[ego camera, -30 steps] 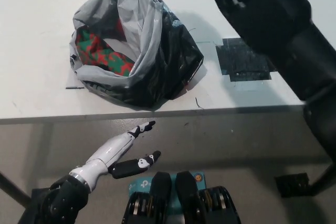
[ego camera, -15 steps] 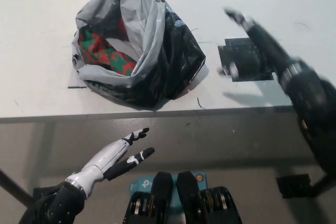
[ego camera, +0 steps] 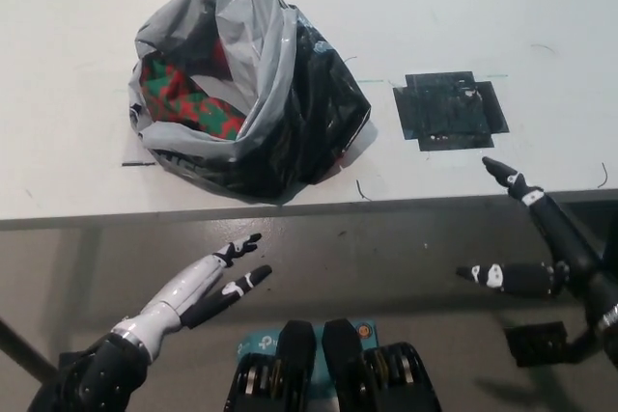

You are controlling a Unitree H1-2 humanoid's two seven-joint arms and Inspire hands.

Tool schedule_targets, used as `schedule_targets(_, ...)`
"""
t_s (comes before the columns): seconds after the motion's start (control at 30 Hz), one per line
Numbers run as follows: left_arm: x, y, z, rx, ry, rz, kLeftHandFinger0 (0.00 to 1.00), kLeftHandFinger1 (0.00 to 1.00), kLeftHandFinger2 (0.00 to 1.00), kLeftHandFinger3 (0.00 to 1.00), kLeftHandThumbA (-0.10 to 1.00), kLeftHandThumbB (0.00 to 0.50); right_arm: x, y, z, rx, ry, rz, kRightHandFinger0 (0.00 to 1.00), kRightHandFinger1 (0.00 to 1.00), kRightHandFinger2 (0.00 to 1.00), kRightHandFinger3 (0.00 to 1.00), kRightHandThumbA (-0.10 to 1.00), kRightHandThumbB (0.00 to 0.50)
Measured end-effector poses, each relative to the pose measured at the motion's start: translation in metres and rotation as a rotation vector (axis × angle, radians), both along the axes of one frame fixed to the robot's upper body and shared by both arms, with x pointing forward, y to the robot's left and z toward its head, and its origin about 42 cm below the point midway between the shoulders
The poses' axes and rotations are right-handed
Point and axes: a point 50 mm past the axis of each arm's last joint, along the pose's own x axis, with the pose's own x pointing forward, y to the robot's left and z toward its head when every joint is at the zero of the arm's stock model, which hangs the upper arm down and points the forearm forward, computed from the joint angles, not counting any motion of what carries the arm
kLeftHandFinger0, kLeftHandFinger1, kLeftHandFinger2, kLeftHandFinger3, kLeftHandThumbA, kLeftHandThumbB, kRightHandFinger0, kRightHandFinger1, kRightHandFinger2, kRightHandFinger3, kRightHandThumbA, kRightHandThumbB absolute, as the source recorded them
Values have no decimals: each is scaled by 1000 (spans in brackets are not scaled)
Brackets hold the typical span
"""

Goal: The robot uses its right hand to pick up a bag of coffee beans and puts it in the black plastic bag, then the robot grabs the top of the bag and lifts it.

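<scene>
The white table (ego camera: 502, 7) fills the upper part of the head view; its front edge runs across the view just below the black plastic bag (ego camera: 290, 113). Below that edge lies a grey-brown floor (ego camera: 386, 248). The black plastic bag sits on the table near the front edge, its mouth open and its rim folded outward, showing a grey sheen. Inside the bag's mouth, a red-and-green patterned bag of coffee beans (ego camera: 188, 98) is visible. To the right of the bag, apart from it, a black square patch (ego camera: 449, 110) lies flat on the table. The right hand (ego camera: 541, 248) is at the table edge, well right of the bag, fingers spread, holding nothing. The left hand (ego camera: 198, 288) rests below the bag, off the table, fingers apart and empty.
</scene>
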Motion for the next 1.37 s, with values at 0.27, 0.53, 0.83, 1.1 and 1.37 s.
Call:
schedule_targets(0.27, 14, 15, 14, -45, -31, 57, 1000, 1000, 1000, 1000, 1000, 150, -32, 8, 18, 93, -167, 30, 1000, 1000, 1000, 1000, 1000, 321)
schedule_targets(0.53, 14, 20, 15, -80, -33, 78, 1000, 1000, 1000, 1000, 1000, 169, -22, 8, -8, 138, -162, 8, 1000, 1000, 1000, 1000, 1000, 262)
schedule_targets(0.83, -27, 29, -20, -99, 50, 106, 1000, 1000, 1000, 1000, 986, 169, -37, 2, -86, 202, 25, -49, 1000, 1000, 1000, 1000, 1000, 224)
schedule_targets(1.1, -75, 33, -49, -124, 132, 127, 1000, 1000, 1000, 1000, 944, 173, -80, -3, -144, 239, 149, -90, 1000, 1000, 1000, 1000, 1000, 221)
schedule_targets(1.37, -74, 33, -43, -152, 88, 117, 1000, 1000, 1000, 1000, 941, 183, -84, 0, -145, 284, 85, -74, 1000, 1000, 1000, 1000, 998, 234)
